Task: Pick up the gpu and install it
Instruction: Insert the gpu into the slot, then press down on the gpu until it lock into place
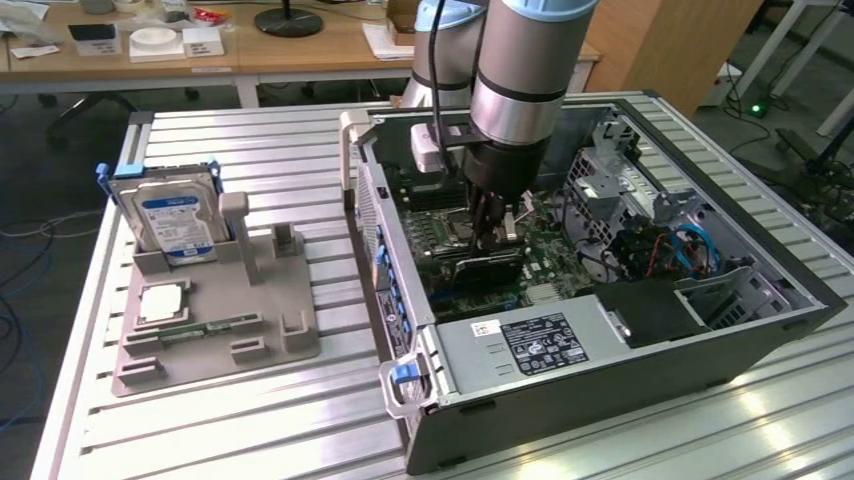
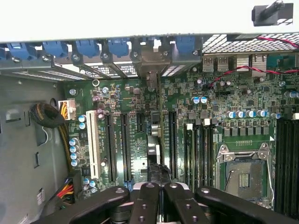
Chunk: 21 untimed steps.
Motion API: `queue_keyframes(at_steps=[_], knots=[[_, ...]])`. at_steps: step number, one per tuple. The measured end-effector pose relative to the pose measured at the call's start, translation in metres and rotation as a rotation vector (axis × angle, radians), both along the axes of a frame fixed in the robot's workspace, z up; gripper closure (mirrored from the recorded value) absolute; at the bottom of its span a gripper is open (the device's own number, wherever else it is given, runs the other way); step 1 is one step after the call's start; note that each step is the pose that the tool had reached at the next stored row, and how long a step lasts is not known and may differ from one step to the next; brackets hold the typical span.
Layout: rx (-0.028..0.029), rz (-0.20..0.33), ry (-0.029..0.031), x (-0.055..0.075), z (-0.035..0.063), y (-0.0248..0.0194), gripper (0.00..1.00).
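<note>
Gpu [image 1: 483, 264] is seen in the exterior view standing on edge on the motherboard [image 1: 534, 262] inside the open computer case [image 1: 747, 330], clenched by the gripper [image 1: 489, 232]. In the wrist view, the gpu [image 2: 153, 149] is seen edge-on, seated in a slot below the closed gripper [image 2: 158, 196].

The hand [image 1: 491, 232] stands deep inside the open computer case [image 1: 747, 330], hemmed by the case's left wall [image 1: 380, 250] and the drive cage [image 1: 641, 215] with its cables to the right. The power supply [image 1: 534, 345] blocks the near end. The bench [image 1: 267, 420] lies open around the grey holder [image 1: 220, 330].
</note>
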<state>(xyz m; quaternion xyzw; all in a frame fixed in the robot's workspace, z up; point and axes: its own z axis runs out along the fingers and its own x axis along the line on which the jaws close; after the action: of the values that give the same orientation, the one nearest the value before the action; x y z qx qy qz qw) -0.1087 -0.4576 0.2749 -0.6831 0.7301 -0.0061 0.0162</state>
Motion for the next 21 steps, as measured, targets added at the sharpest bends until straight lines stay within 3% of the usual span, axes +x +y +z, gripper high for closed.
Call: queue_keyframes(at_steps=[15,19,20,21], knots=[[-0.0001,0.0,0.0001,0.0,0.0,0.0,0.9],[-0.0058,0.0,0.0005,-0.01,-0.0011,0.0,0.9],[-0.0061,0.0,0.0032,-0.01,-0.0013,0.0,0.9],[-0.0071,0.0,0.0121,-0.01,-0.0013,0.0,0.9]])
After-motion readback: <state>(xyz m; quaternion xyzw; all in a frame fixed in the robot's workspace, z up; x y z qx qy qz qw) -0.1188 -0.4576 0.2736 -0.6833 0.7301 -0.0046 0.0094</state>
